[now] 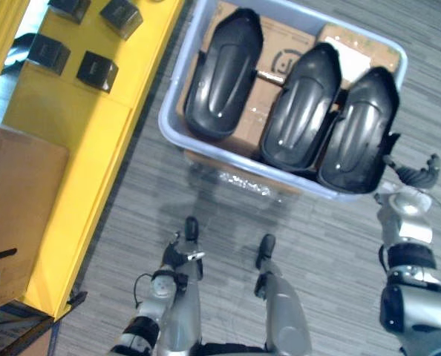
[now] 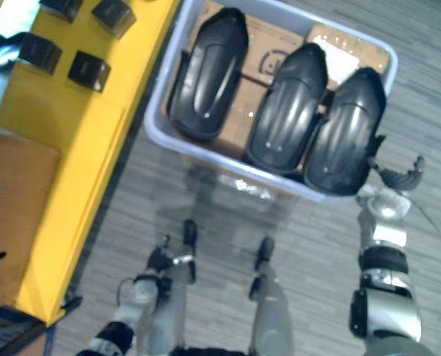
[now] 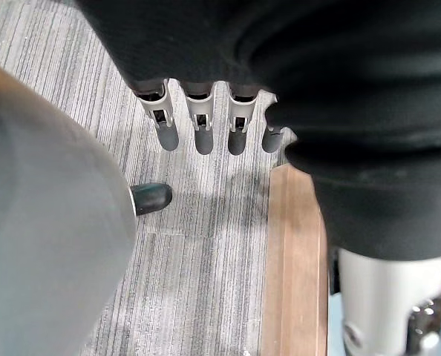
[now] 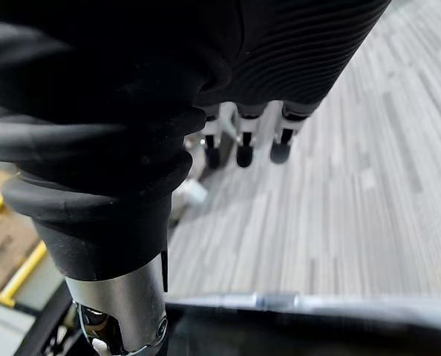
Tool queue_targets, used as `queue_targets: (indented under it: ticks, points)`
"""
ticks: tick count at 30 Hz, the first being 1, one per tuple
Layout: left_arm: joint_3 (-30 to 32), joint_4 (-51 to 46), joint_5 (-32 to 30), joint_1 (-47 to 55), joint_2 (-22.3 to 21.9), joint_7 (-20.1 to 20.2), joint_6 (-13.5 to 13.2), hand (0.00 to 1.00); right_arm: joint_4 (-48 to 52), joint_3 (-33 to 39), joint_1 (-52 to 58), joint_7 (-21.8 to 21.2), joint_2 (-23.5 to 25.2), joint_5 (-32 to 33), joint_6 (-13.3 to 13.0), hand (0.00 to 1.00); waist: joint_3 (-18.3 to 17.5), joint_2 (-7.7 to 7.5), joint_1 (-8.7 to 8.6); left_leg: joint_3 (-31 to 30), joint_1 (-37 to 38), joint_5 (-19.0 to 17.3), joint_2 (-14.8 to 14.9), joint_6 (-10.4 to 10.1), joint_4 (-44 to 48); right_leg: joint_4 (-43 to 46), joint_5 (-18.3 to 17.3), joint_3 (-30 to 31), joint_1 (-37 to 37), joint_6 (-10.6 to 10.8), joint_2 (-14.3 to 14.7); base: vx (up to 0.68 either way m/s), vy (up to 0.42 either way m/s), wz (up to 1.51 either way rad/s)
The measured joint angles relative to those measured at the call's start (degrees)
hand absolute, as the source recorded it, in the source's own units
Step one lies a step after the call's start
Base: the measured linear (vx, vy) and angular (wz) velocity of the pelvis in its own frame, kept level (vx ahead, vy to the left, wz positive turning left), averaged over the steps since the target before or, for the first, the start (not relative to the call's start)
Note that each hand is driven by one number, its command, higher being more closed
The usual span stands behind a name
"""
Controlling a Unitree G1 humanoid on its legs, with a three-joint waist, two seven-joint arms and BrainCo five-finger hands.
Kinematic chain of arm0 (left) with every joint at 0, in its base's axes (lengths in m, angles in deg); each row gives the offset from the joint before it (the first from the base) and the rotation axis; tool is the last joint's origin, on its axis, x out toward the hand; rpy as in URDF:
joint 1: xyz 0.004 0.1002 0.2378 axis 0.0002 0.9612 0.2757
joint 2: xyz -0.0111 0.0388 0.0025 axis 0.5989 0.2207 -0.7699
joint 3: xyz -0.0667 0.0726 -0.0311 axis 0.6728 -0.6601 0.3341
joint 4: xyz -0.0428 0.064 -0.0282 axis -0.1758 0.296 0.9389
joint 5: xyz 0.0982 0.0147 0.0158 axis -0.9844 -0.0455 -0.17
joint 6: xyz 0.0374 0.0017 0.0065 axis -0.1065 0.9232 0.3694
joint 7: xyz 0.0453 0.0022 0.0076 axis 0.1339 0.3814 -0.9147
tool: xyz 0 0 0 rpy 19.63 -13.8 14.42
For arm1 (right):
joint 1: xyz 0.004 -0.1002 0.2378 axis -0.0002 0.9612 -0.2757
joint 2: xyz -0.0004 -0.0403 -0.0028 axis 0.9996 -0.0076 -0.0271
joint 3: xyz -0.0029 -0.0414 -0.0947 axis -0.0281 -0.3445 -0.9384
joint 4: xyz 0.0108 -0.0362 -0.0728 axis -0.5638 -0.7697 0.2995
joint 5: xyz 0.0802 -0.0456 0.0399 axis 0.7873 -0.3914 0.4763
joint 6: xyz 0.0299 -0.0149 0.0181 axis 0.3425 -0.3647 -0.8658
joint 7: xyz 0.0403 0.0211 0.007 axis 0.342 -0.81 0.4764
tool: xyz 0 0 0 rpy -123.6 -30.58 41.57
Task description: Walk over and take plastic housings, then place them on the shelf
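- At twelve to one o'clock in the head view, a pale tub (image 1: 177,81) sits on a cardboard box with three black plastic housings lying side by side on cardboard: left housing (image 1: 220,74), middle housing (image 1: 302,104), right housing (image 1: 358,133).
- Step in hand, as judged: the approach is finishing and no housing has been taken.
- Right hand (image 1: 419,174) is at three o'clock, just beside the tub's near corner, fingers (image 4: 244,144) relaxed and empty. Contact with the right housing possibly exists; this angle does not settle it.
- Left hand (image 1: 177,256) hangs low at seven o'clock, fingers (image 3: 200,126) straight, holding nothing.
- Next move calls for reaching over the rim to grasp the right housing.
- Yellow shelf (image 1: 102,133) at ten o'clock carries small black boxes (image 1: 96,70); a cardboard box (image 1: 20,208) stands at nine o'clock.
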Motion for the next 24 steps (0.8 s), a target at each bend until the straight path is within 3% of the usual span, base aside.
queue_targets:
  ticks: [11,12,17,24]
  points:
    - [0.6,-1.4,3.6,0.0,-0.5,0.0,-0.1,0.00,-2.0,-3.8,-4.0,-3.9,0.0,0.1,8.1,0.00,0.2,-0.39,0.62,-0.5,-1.2,0.1,0.1,0.0,0.3,2.3,-1.0,-0.4,-1.8,0.0,-0.1,0.00,0.000,0.01]
    - [0.7,-1.5,4.4,0.0,-0.7,-0.1,-0.1,0.00,-2.2,-3.8,-4.0,-4.4,-0.1,0.0,9.0,1.00,0.2,-0.39,0.59,-0.8,-1.4,0.1,0.1,0.0,0.4,2.6,-1.3,-0.5,-1.9,0.0,-0.1,0.01,0.002,0.08]
    - [2.3,-2.1,6.8,0.0,-1.7,0.0,-0.6,0.00,-4.5,-3.7,-4.2,-5.9,-0.3,-0.2,11.1,1.00,0.2,-0.46,0.93,-1.8,-2.1,0.2,0.2,-0.2,0.5,3.8,-2.2,-1.9,-2.3,-0.3,-0.1,0.01,-0.003,0.11]
    - [2.7,-2.2,8.6,0.0,-2.0,0.0,-1.8,0.00,-6.2,-3.7,-5.6,-6.1,-2.3,-8.0,13.6,1.00,0.2,-0.47,0.78,-1.8,-2.8,0.2,0.6,-0.2,1.3,4.8,-2.4,-2.0,-3.2,-0.4,0.0,0.00,0.000,-0.01]
